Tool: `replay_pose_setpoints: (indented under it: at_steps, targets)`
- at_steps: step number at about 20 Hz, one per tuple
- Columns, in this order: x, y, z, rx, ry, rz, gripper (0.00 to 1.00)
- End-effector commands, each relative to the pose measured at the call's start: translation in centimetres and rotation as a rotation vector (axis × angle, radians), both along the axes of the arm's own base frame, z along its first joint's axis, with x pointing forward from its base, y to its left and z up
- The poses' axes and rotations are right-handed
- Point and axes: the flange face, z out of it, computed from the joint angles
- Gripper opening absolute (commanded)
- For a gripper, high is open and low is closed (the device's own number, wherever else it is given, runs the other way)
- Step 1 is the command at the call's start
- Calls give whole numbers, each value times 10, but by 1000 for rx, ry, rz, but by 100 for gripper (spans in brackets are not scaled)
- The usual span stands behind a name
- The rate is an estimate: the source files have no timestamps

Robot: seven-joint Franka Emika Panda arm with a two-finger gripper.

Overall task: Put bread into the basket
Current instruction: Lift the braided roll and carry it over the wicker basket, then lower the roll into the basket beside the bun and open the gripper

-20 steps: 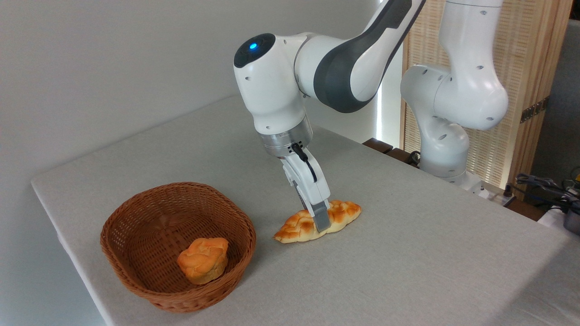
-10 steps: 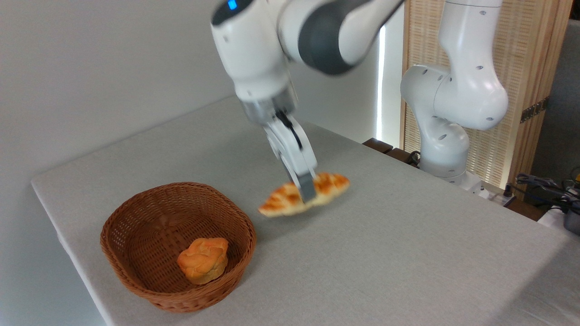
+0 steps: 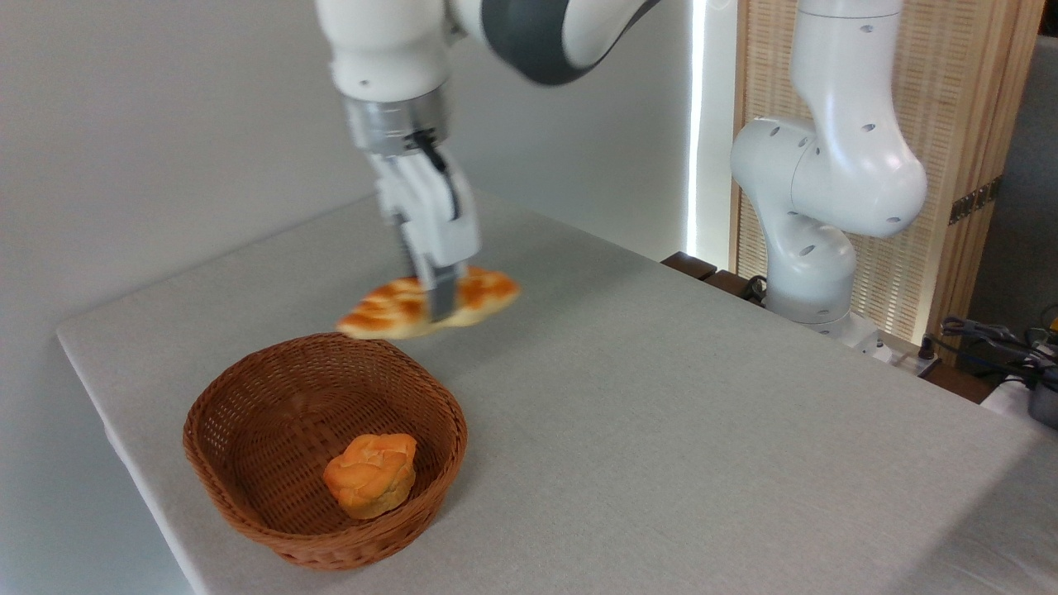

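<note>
- The long braided golden-crusted bread (image 3: 388, 304) is pinched at mid-length by the white two-finger gripper (image 3: 440, 307), aloft just beyond the round brown wicker basket (image 3: 248, 512).
- It should be lowered over the basket's open side, clear of the small orange bun (image 3: 370, 474), before release.

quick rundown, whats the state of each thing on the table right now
bread: lifted off the table, held roughly level, above the far rim of the basket, not yet inside
tool: shut on the bread near its middle
basket: upright on the table, holding one bun
bun: resting inside the basket, toward its near side
table: covered with a grey cloth
</note>
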Motion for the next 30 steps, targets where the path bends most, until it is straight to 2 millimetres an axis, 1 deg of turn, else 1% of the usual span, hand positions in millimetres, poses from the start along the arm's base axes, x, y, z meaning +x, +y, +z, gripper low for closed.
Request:
replay_pose_setpoints:
  at_steps: [1,2,3,4,5,6,7,8,9,10,11,12,13,14,18,23,27,30]
  targets:
    - [39,-30,-12,-82,-75,116,38]
    - [48,-38,-20,-87,-96,154,40]
    - [54,-51,-28,-87,-112,165,42]
    - [59,-63,-35,-89,-132,162,42]
    - [63,-70,-42,-86,-146,157,44]
    - [65,-76,-48,-83,-152,150,56]
    - [66,-78,-49,-82,-155,147,62]
    - [68,-77,-52,-81,-160,151,65]
    - [68,-77,-53,-80,-160,151,70]
    - [69,-77,-54,-79,-160,152,84]
    - [69,-77,-56,-79,-157,152,86]
    - [71,-77,-62,-77,-151,149,93]
    - [72,-77,-64,-76,-150,147,98]
    - [74,-76,-66,-77,-164,151,100]
    - [79,-76,-74,-75,-176,157,100]
    - [79,-74,-75,-73,-181,154,100]
    - [79,-73,-76,-29,-191,128,100]
    - [79,-72,-76,-28,-191,127,100]
